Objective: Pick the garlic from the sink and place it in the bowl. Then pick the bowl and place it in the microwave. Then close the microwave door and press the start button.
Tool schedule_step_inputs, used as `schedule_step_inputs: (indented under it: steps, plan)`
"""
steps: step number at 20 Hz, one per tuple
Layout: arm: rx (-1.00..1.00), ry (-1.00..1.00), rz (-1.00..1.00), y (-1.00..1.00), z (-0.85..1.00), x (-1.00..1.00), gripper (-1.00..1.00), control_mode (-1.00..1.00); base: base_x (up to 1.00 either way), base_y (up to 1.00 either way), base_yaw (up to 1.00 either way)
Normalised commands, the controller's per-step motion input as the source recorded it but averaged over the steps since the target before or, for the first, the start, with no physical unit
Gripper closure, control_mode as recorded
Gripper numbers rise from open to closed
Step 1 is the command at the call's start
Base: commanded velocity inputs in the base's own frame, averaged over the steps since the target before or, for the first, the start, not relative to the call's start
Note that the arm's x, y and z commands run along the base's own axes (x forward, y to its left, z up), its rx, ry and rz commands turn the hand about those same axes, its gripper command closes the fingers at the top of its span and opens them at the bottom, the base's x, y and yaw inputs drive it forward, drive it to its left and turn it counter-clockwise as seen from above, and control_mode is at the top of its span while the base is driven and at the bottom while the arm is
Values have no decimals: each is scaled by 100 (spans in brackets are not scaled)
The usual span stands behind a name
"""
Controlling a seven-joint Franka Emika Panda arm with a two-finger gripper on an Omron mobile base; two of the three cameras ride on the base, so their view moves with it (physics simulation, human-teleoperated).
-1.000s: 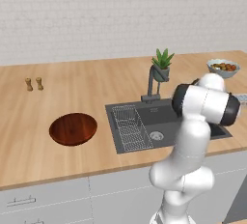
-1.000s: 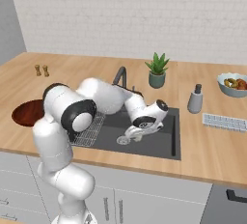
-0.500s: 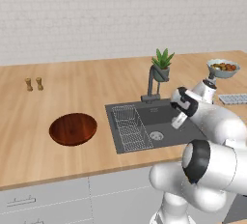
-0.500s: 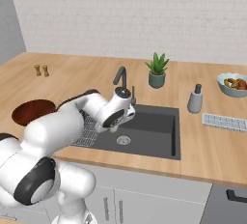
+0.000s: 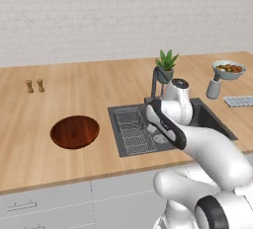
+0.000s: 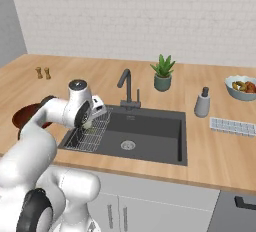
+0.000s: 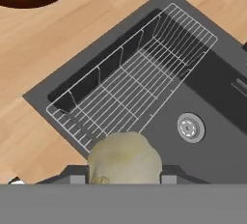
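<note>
The garlic is pale cream with a faint yellow tinge. The sink is dark grey, its wire rack light grey and its round drain silvery. The bowl is glossy reddish-brown with darker wood grain. The table is light wood with fine streaks. The far wall shows white brick. A plant is green in a grey-green pot.

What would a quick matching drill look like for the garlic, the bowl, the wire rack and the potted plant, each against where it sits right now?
Things: 1 garlic; 2 bowl; 3 wire rack; 4 potted plant.
Places: A behind the sink, beside the faucet; B between the gripper fingers, above the sink; C on the counter, apart from the sink; D inside the sink basin.
Pairs: 1-B, 2-C, 3-D, 4-A.
</note>
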Motion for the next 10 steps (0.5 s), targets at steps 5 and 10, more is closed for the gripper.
schedule_step_inputs:
  steps: [5, 10]
  plan:
    - [-7, 4, 0, 100, 68, 28, 100, -100, 0, 0, 0]
    - [0, 15, 0, 100, 21, 53, 100, -100, 0, 0, 0]
